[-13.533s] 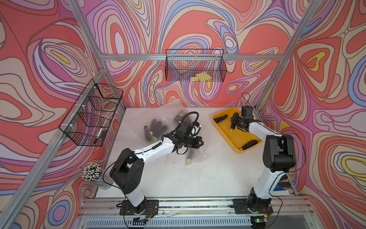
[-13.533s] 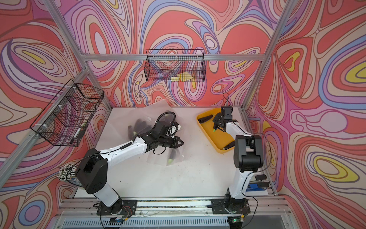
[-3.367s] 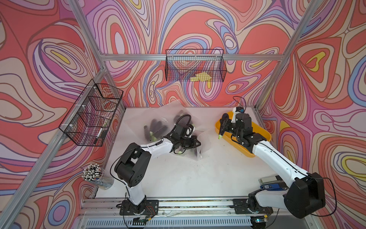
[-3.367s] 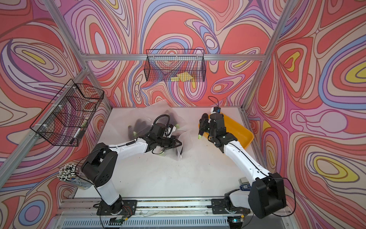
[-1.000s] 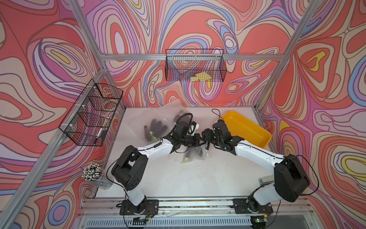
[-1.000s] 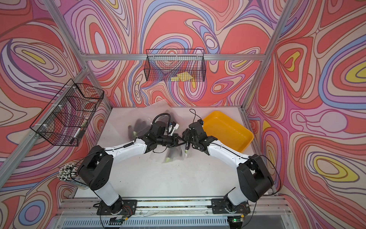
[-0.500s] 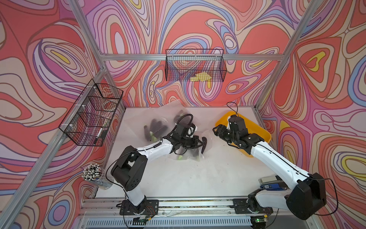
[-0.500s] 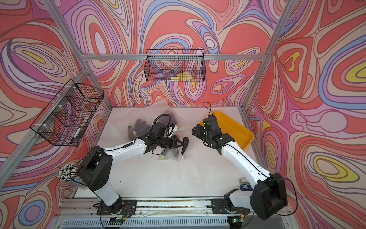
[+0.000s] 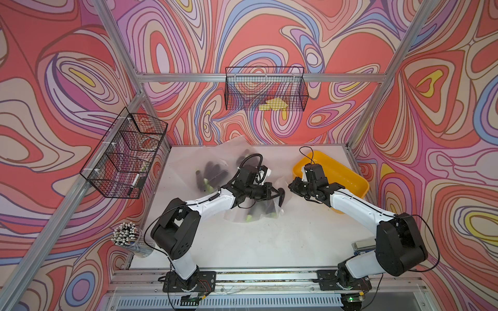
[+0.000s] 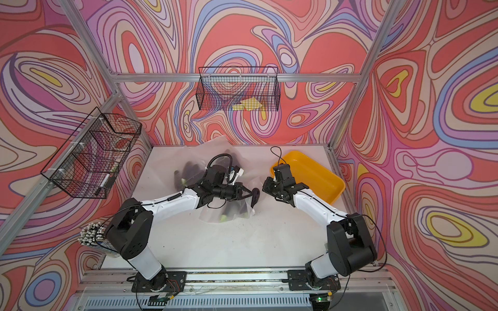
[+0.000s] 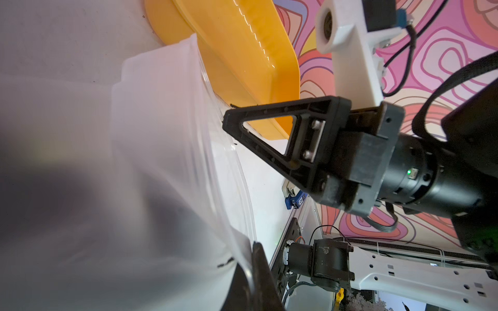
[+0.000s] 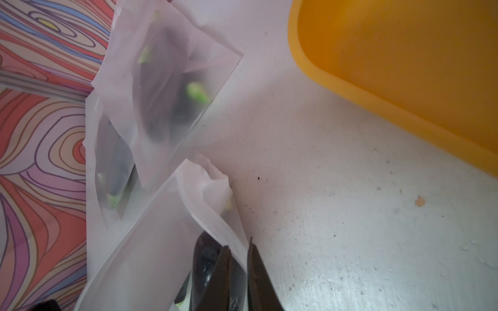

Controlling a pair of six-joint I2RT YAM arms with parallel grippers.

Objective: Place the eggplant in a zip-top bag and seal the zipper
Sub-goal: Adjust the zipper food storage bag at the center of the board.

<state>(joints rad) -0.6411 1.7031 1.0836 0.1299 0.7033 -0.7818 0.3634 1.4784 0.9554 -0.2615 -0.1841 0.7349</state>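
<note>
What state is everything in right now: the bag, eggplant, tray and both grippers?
zip-top bag: mouth open, unsealed.
eggplant: partly inside the bag's mouth.
yellow tray: empty.
other bags: holding eggplants.
left gripper: shut on the bag's edge.
right gripper: partly open near the bag's lip.

Two high stereo views and two close wrist views, all on one table.

Both top views look steeply down from above the front rail toward the back wall. They stand far enough off to hold the whole table (image 9: pixel 256 242) (image 10: pixel 229 242), the tray (image 9: pixel 350 172) and the bag (image 9: pixel 239 215), and they are nearly equal, with a slight sideways shift between them. The left wrist view sits almost against the bag (image 11: pixel 161 134) and faces across the table to the tray (image 11: pixel 242 53). The right wrist view hangs close above the table (image 12: pixel 350 215), looking down at the bag (image 12: pixel 151 255) and the tray's near wall (image 12: pixel 404 67). All four views share the bag and the tray.
</note>
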